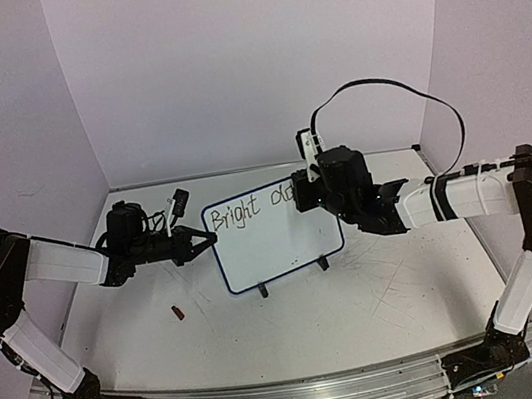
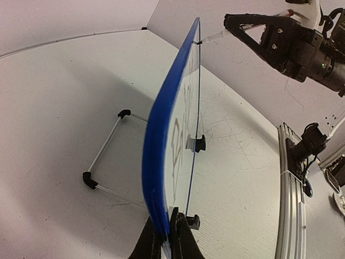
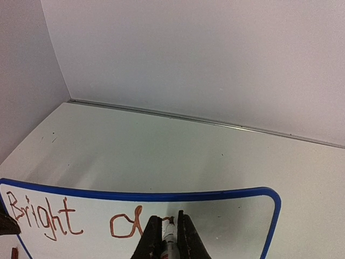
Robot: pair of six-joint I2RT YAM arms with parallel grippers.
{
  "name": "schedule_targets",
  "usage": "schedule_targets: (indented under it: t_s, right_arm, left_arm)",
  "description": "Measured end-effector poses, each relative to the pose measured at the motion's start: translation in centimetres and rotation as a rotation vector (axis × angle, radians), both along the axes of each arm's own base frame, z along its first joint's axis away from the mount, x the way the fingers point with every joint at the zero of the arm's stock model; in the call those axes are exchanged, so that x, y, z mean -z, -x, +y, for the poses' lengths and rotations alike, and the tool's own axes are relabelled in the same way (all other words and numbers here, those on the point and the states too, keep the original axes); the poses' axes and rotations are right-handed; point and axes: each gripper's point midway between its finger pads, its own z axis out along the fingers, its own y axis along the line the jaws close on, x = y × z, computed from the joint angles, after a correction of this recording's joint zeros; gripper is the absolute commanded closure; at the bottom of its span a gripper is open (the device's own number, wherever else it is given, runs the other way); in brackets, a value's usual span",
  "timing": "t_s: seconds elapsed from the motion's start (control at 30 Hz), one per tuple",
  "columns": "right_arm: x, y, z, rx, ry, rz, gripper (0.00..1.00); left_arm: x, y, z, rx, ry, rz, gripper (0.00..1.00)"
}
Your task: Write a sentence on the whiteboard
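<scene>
Left gripper (image 1: 208, 239) clamps the board (image 1: 276, 247); right gripper (image 1: 303, 194) pinches a marker (image 3: 170, 236) against it; the sentence (image 1: 250, 205) reads "Bright d" so far; the rest is unwritten.

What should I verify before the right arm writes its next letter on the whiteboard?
1. Left pincer shut on the whiteboard edge, steadying it: ok.
2. Right pincer shut on the marker: ok.
3. Marker tip against the board face: ok; the left wrist view shows it touching.
4. Writing complete: not ok; only "Bright" and the start of a second word are there.
5. Blank board to the right of the last letter: ok.
6. Both board feet flat on the table: cannot tell.
</scene>
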Motion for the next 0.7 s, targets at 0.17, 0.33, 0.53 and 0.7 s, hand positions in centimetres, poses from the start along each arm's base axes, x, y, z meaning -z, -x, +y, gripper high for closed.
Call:
schedule_targets:
  t_s: [0.17, 0.33, 0.53, 0.7]
  right_arm:
    - [1.1, 0.3, -0.1, -0.005, 0.007, 0.024, 1.00]
    - [1.8, 0.5, -0.3, -0.004, 0.012, 0.035, 1.00]
    - [1.4, 1.1, -1.2, 0.000, 0.023, 0.034, 1.00]
    - [-1.6, 2.0, -1.8, -0.028, -0.032, -0.008, 1.00]
  left_arm:
    - [0.0, 0.0, 0.0, -0.002, -0.001, 0.002, 1.00]
    - [0.1, 0.0, 0.0, -0.002, -0.002, 0.004, 1.00]
    - [0.0, 0.0, 0.0, 0.002, -0.001, 0.003, 1.00]
    - [0.0, 0.0, 0.0, 0.002, -0.001, 0.003, 1.00]
